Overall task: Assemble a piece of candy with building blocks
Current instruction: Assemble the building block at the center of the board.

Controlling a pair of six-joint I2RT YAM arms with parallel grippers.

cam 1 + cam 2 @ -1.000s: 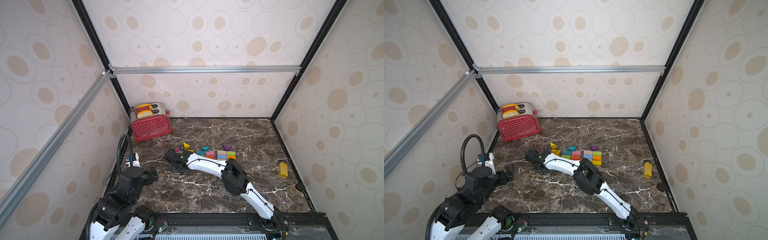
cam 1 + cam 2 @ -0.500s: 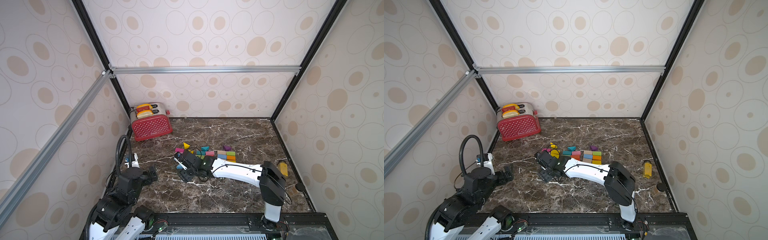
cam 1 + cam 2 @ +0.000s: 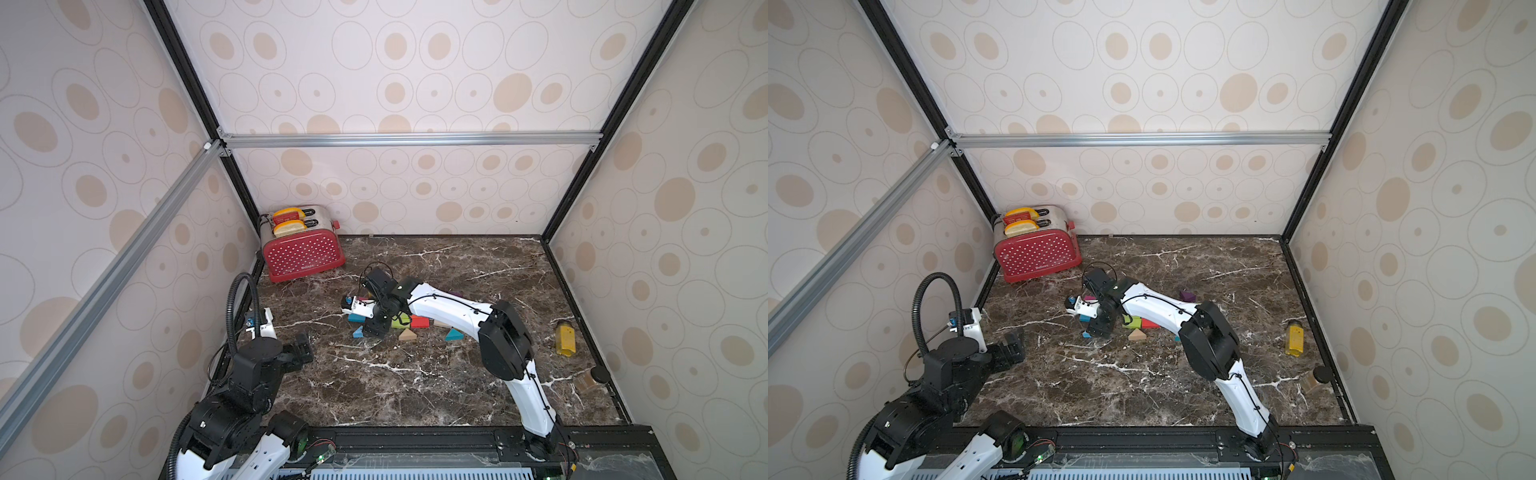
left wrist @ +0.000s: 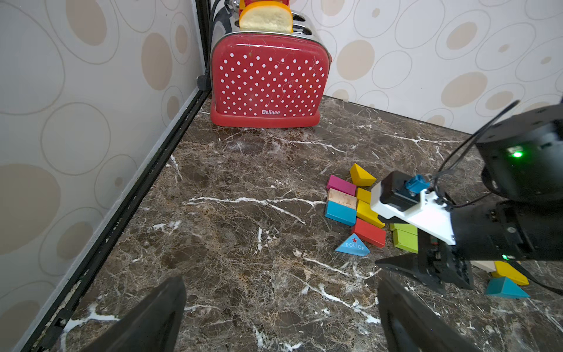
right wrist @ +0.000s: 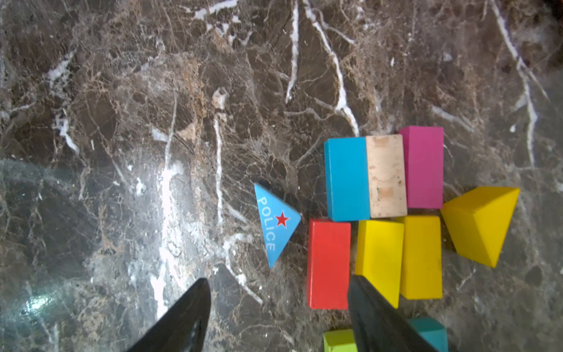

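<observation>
On the brown marble table, near its middle, lie the building blocks, loose and flat. In both top views the right arm crosses over them and hides much of the heap. Beside the arm a wood triangle and a teal wedge show clearly, and a purple piece is half covered behind it.

Right wrist view: the right gripper hangs at the edge of the heap, jaws apart, with bare marble and parts of two bricks between them. One finger overlaps a red brick and a yellow brick; contact cannot be judged. A blue triangle marked POLICE lies just apart from the bricks. A blue brick, a bare brick and a pink brick touch side by side, with a yellow wedge beside them. Two more pieces, green and teal, are cut off by the frame edge.

The left gripper stands wide open and empty near the table's left edge, well apart from the blocks; its wrist view shows only the finger ends. A red dotted toaster fills the far left corner, its top cropped in that view. A yellow bottle and a dark-lidded jar stand by the right edge, the jar too small to read.
</observation>
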